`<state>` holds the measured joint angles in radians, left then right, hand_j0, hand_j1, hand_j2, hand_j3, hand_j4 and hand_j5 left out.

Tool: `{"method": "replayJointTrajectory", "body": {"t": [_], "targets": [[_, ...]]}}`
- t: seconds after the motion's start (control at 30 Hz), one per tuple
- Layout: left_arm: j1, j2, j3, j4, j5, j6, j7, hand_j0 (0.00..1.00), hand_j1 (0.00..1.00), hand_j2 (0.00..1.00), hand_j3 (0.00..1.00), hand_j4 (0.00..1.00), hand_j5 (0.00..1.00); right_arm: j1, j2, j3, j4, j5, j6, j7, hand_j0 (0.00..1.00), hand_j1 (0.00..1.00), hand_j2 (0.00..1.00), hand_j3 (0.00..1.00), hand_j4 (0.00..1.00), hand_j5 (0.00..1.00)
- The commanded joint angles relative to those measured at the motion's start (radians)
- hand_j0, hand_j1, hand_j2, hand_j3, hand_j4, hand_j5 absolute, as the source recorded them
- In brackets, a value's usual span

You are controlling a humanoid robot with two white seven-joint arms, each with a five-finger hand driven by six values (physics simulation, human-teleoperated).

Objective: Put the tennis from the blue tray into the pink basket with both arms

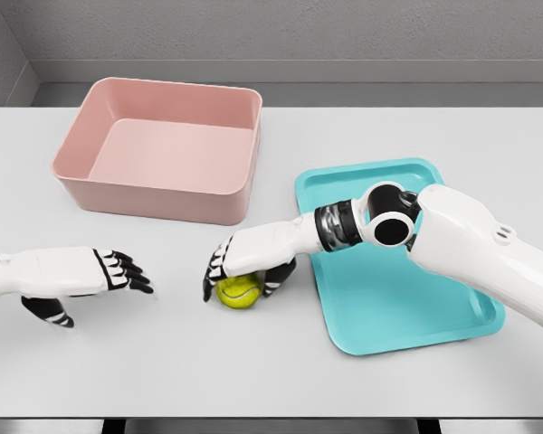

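Grey walls are seen behind the white desk [281, 371]. Between its middle and front edge, the tennis ball [239, 291] is grasped by the right hand [249, 262], already off the blue tray [394, 298]. The left hand [104, 276] is held released nearby, and delivery to the pink basket [163, 154] is judged outstanding.

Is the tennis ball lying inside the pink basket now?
No, the tennis ball is on the white table under the right hand, in front of the pink basket.
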<state>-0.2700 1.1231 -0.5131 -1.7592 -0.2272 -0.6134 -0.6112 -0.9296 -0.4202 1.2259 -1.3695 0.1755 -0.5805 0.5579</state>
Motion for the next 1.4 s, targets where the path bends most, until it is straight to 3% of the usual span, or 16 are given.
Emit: {"method": "replayJointTrajectory", "body": {"t": [0.0,0.17,0.27,0.33,0.43,0.47,0.5,0.57,0.63,0.7,0.73,0.8,0.87,0.93,1.2,1.37], "targets": [[-0.002,0.021,0.044,-0.003,0.011,0.003,0.000,1.00,1.00,1.00,1.00,1.00,1.00,0.000,0.000,0.000,-0.003,-0.007,0.011,-0.001,1.00,1.00,1.00,1.00,1.00,1.00],[0.003,0.026,0.077,-0.003,0.014,0.003,0.000,1.00,1.00,1.00,1.00,1.00,1.00,-0.011,-0.040,-0.003,-0.034,-0.008,0.001,0.002,1.00,1.00,1.00,1.00,1.00,1.00],[0.005,0.023,0.071,-0.003,0.011,0.003,0.000,1.00,1.00,1.00,1.00,1.00,1.00,-0.020,-0.144,-0.009,-0.128,-0.010,-0.019,0.001,1.00,1.00,1.00,1.00,1.00,1.00],[-0.008,0.021,0.079,-0.003,0.011,0.003,0.000,1.00,1.00,1.00,1.00,1.00,1.00,-0.034,-0.169,-0.020,-0.147,-0.016,-0.030,-0.001,1.00,1.00,1.00,1.00,1.00,1.00],[-0.015,0.006,0.079,-0.005,0.014,0.003,0.000,1.00,1.00,1.00,1.00,1.00,1.00,-0.044,-0.213,-0.046,-0.237,-0.016,-0.030,0.002,1.00,1.00,1.00,1.00,1.00,1.00],[-0.012,-0.006,0.070,-0.005,0.015,0.003,0.097,1.00,1.00,1.00,1.00,1.00,1.00,-0.044,-0.262,-0.069,-0.241,-0.017,-0.030,0.001,1.00,1.00,1.00,1.00,1.00,1.00],[-0.011,-0.046,0.067,-0.005,0.014,0.003,0.123,1.00,1.00,1.00,1.00,1.00,1.00,-0.043,-0.314,-0.112,-0.241,-0.019,-0.030,0.001,1.00,1.00,1.00,1.00,1.00,1.00],[-0.014,-0.065,0.042,-0.005,0.003,0.003,0.113,1.00,1.00,1.00,1.00,1.00,1.00,-0.026,-0.456,-0.256,-0.233,-0.019,-0.030,0.002,1.00,1.00,1.00,1.00,1.00,1.00],[-0.044,-0.121,0.022,-0.005,-0.001,0.003,0.000,1.00,1.00,1.00,1.00,1.00,1.00,-0.003,-0.500,-0.333,-0.145,-0.016,-0.030,0.002,1.00,1.00,1.00,1.00,1.00,1.00],[-0.133,-0.206,-0.074,-0.003,-0.066,0.003,0.000,1.00,1.00,1.00,1.00,1.00,1.00,0.002,-0.491,-0.355,0.055,-0.016,-0.030,-0.038,1.00,1.00,1.00,1.00,1.00,1.00],[-0.152,-0.235,-0.096,-0.003,-0.073,0.003,0.000,1.00,1.00,1.00,1.00,1.00,1.00,0.005,-0.492,-0.362,0.092,-0.016,-0.030,-0.055,1.00,1.00,1.00,1.00,1.00,1.00],[-0.232,-0.309,-0.186,-0.003,-0.124,0.003,0.000,1.00,1.00,1.00,1.00,1.00,1.00,0.006,-0.500,-0.364,0.104,-0.019,-0.030,-0.122,1.00,1.00,1.00,1.00,1.00,1.00],[-0.252,-0.367,-0.211,-0.003,-0.124,0.003,0.000,1.00,1.00,1.00,1.00,1.00,1.00,0.009,-0.496,-0.401,0.141,-0.019,-0.030,-0.122,1.00,1.00,1.00,1.00,1.00,1.00],[-0.307,-0.417,-0.280,0.006,-0.130,0.003,0.000,1.00,1.00,1.00,1.00,1.00,1.00,0.015,-0.499,-0.396,0.141,-0.017,-0.030,-0.121,1.00,1.00,1.00,1.00,1.00,1.00],[-0.327,-0.465,-0.285,0.119,-0.129,0.003,0.000,1.00,1.00,1.00,1.00,1.00,1.00,0.044,-0.491,-0.396,0.144,-0.017,-0.030,-0.121,1.00,1.00,1.00,1.00,1.00,1.00],[-0.322,-0.462,-0.286,0.122,-0.133,0.003,0.000,1.00,1.00,1.00,1.00,1.00,1.00,0.046,-0.500,-0.399,0.147,-0.017,-0.030,-0.116,1.00,1.00,1.00,1.00,1.00,1.00]]}}
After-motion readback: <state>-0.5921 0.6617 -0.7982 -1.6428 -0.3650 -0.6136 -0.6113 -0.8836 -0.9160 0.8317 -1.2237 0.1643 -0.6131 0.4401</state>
